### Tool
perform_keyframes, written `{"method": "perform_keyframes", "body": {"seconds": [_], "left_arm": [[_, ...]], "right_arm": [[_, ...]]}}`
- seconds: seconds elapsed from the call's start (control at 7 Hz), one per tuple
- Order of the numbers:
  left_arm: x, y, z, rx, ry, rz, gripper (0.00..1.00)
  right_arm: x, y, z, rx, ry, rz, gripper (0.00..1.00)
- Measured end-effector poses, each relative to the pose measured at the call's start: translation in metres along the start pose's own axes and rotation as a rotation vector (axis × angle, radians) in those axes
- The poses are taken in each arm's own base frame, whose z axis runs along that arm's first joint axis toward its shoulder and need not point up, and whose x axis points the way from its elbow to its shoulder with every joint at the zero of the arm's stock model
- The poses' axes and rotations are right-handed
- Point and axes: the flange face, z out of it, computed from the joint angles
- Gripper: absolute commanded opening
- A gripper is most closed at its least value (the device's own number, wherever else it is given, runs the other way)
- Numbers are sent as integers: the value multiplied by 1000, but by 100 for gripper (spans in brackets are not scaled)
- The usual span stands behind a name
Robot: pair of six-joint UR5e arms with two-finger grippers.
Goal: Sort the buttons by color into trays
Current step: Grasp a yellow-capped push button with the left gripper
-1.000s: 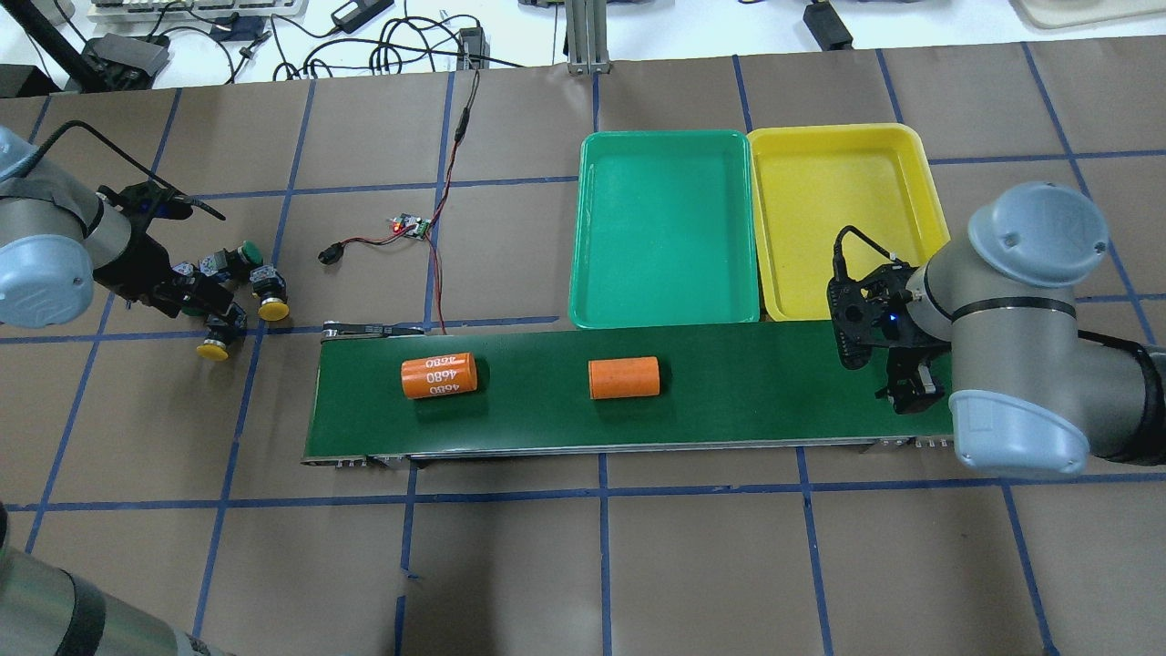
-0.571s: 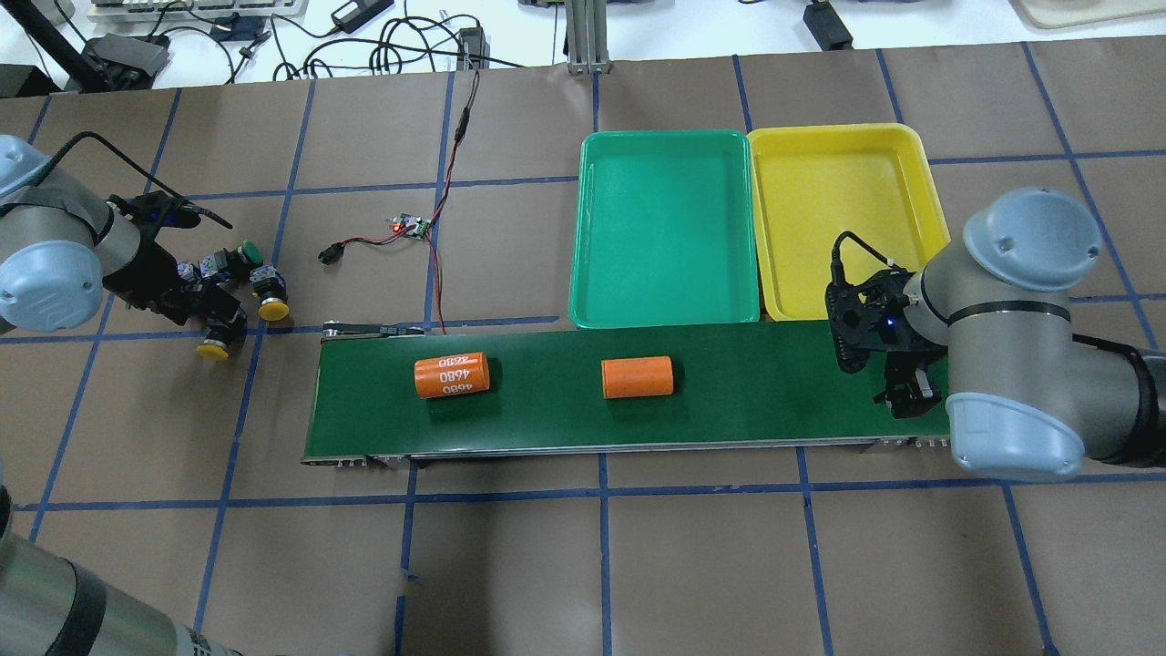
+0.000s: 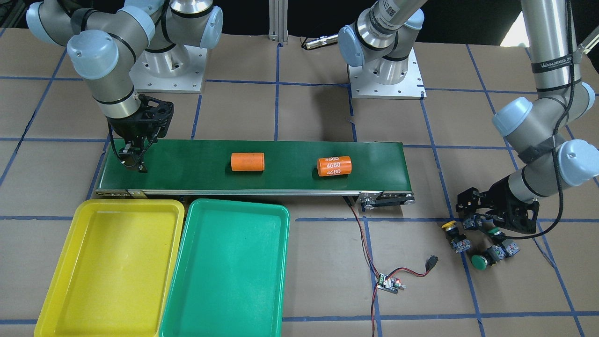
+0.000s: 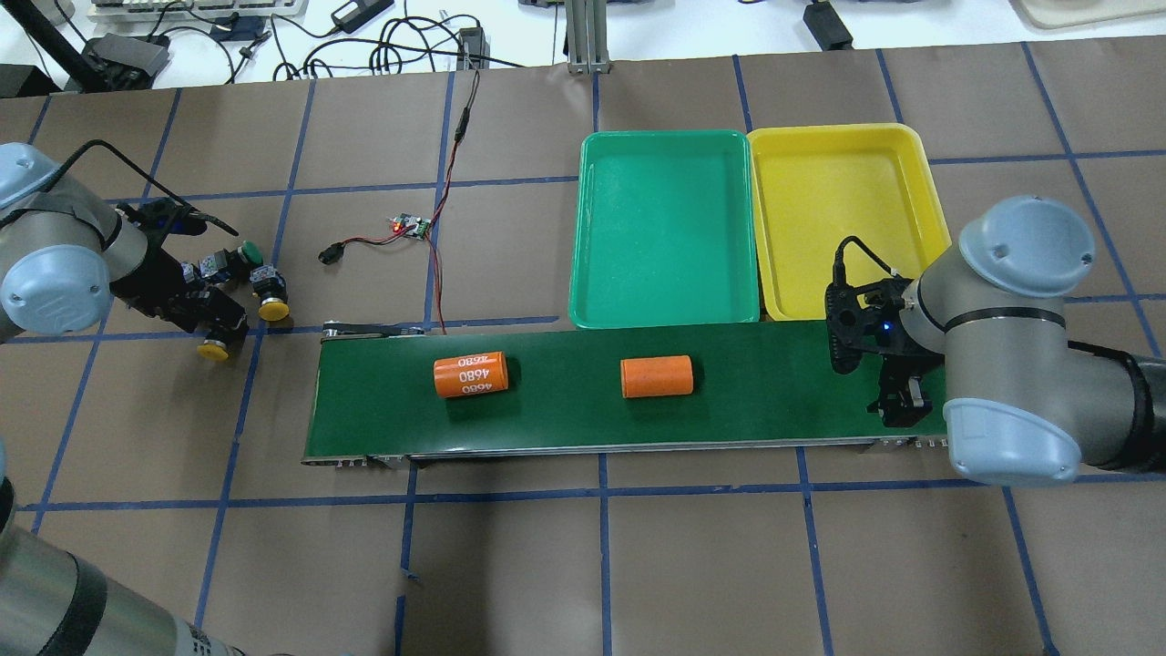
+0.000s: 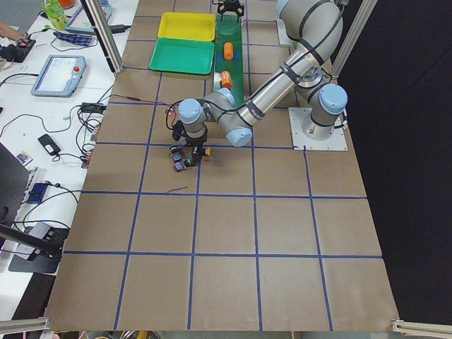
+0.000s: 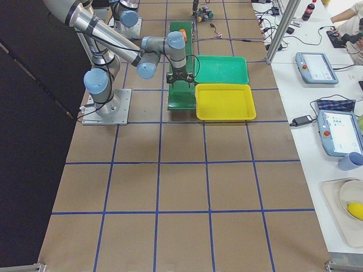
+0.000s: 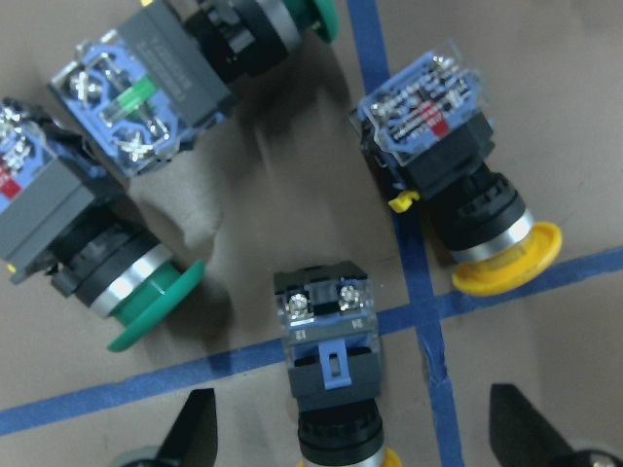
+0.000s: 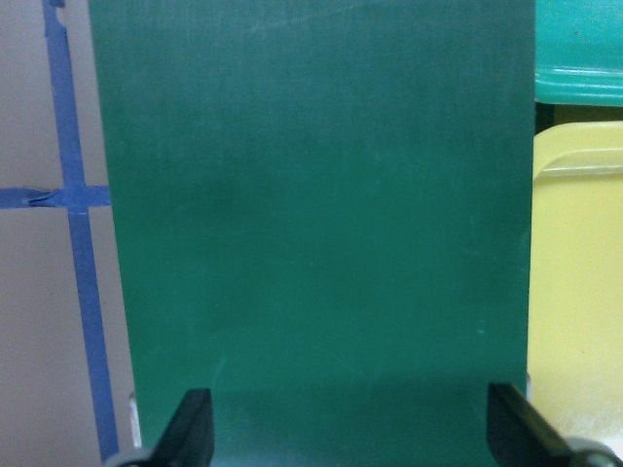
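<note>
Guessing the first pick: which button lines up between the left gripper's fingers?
The yellow-capped button at the bottom centre of the left wrist view, between the open left gripper's fingertips; the second yellow button and the two green buttons lie farther ahead.

Robotics lab — teach pendants (image 6: pixel 313 68), conveyor (image 4: pixel 583 387)
</note>
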Motion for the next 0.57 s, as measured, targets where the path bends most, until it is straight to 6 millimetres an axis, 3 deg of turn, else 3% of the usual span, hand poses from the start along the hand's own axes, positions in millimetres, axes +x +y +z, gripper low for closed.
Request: {"method": "perform_keyframes", "body": {"seconds": [0.29,0.57], "left_arm": [[-2,-1,5,-8,6,-25,0],[1,-1,-11,5,-6,-33,0]], "right_arm": [[-4,-8,3,5,-3,-15,100],[-5,-32,8,12,10,-74,100]]}}
